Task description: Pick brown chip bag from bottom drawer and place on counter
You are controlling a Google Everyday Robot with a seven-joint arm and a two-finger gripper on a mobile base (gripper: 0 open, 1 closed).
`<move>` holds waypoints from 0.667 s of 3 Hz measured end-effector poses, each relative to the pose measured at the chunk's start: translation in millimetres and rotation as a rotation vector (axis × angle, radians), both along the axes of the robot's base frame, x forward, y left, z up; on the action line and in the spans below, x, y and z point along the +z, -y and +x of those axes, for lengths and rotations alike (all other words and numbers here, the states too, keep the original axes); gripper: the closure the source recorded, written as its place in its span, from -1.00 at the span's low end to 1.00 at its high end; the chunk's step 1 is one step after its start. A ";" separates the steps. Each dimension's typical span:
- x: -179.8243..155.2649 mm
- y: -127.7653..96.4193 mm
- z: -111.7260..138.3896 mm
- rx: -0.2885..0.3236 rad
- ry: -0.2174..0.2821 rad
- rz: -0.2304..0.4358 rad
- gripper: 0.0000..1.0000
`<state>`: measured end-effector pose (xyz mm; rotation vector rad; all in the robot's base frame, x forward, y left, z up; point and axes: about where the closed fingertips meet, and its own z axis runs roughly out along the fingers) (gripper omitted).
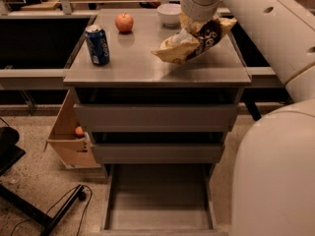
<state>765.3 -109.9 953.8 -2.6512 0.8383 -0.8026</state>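
Note:
The brown chip bag point(194, 42), dark brown with white lettering and cream-tan ends, hangs tilted just above the right half of the counter point(142, 65). My gripper point(189, 31) comes down from the white arm at top right and is opening at the bag's upper middle. The bag's lower left end is close to the counter surface; I cannot tell if it touches. The bottom drawer point(160, 200) is pulled open at the foot of the cabinet, and its grey floor is bare.
On the counter stand a blue soda can point(97, 44) at the left, a red apple point(124, 22) at the back, and a white bowl point(169, 14) behind the bag. A cardboard box point(69, 136) leans left of the cabinet. Cables point(64, 205) lie on the floor.

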 end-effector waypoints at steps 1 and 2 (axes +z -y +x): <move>0.0 0.0 0.0 0.000 0.000 0.000 0.19; -0.1 0.0 0.0 0.000 0.000 0.000 -0.43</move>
